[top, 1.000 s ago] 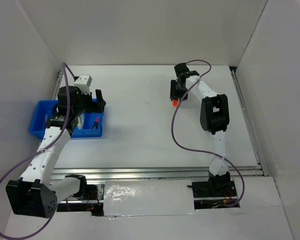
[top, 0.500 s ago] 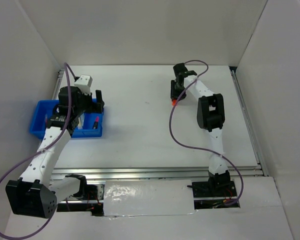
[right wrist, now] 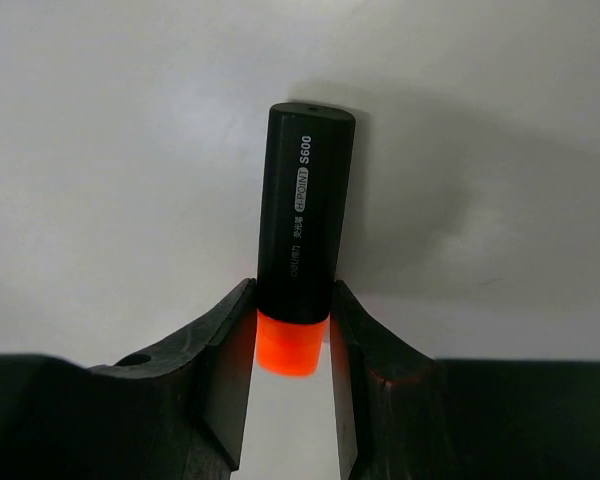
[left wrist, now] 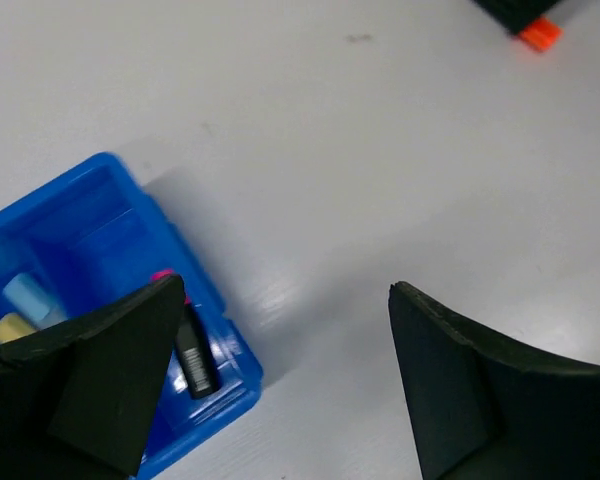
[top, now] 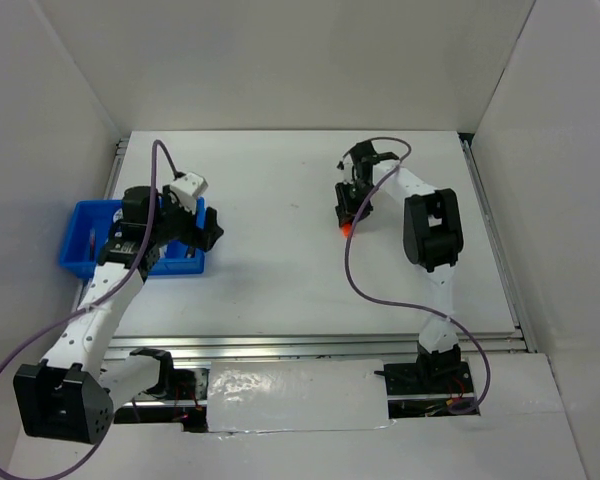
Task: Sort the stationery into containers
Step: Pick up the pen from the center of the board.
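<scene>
right gripper (right wrist: pixel 293 320) is clamped on the orange end of the orange-black marker (right wrist: pixel 302 220), over the far middle of the white surface (top: pixel 270 260), well apart from the blue tray (top: pixel 80 228) at left. left gripper (left wrist: pixel 285 290) gapes wide, empty, above the tray's right edge.

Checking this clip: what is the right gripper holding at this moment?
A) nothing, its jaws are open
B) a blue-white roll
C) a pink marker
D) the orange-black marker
D: in the right wrist view, the right gripper is shut on the orange-black marker, with its fingers pressing both sides where the black body meets the orange end.
</scene>
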`<state>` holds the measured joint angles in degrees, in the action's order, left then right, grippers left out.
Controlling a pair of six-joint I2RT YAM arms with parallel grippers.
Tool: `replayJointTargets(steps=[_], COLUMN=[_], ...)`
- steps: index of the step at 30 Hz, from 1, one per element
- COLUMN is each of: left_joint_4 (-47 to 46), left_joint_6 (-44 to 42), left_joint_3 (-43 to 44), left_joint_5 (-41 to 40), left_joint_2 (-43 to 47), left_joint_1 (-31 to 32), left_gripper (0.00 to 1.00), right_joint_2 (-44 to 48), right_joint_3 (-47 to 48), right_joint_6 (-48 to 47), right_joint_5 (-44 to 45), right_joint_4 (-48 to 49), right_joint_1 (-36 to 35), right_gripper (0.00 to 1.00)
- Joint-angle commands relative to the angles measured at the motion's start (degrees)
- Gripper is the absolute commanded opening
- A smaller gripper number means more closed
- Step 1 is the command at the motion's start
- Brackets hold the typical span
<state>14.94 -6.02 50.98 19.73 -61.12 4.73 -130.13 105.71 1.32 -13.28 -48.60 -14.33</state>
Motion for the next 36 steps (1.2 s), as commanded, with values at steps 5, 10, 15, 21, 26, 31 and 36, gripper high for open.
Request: replayJointTargets(steps=[5,10,15,21,26,31,36], left_joint_4=[0.53,0.70,1.94,-1.14,-2.54,-3.43,-3.95], left_joint_6=[-21.01,-34.12,-42.93,-46.09,-49.44,-50.75,-52.25], left_joint_3=[-3.16,-5.81,-5.10,-7.91,-10.02,-10.03,-10.37], left_joint_5=[22.63,22.55,18.77,16.49,14.29,13.50,12.44], left_joint_2=[2.06,3.73,2.32,3.99,4.70,3.47,2.85], left_joint_1=[6.33,13.72,21.79,27.95,32.88,34.55,35.78], left_gripper=[0.79,0.67,0.63,0.72,0.77,0.77,0.77], right_joint_2=[13.75,14.03,12.09,11.03,11.91,12.70,13.32], right_joint_3=[-10.00,-9.39,-7.28,-8.23,-9.12,-9.38,-9.38], right_joint_6=[-14.14,-23.19,-31.19,-33.93,-33.75,-33.40,-32.88], right_joint_5=[-25.90,-35.22,-40.59,-44.29,-45.43,-46.05,-46.75], right_joint_4=[-8.43,-20.20,-30.23,-33.84,-33.84,-33.84,-33.84], right_joint_1=[-4.48,-7.20,-10.72,-13.70,-15.82,-18.19,-19.86], right_gripper=[0.00,0.00,0.00,0.00,0.00,0.00,0.00])
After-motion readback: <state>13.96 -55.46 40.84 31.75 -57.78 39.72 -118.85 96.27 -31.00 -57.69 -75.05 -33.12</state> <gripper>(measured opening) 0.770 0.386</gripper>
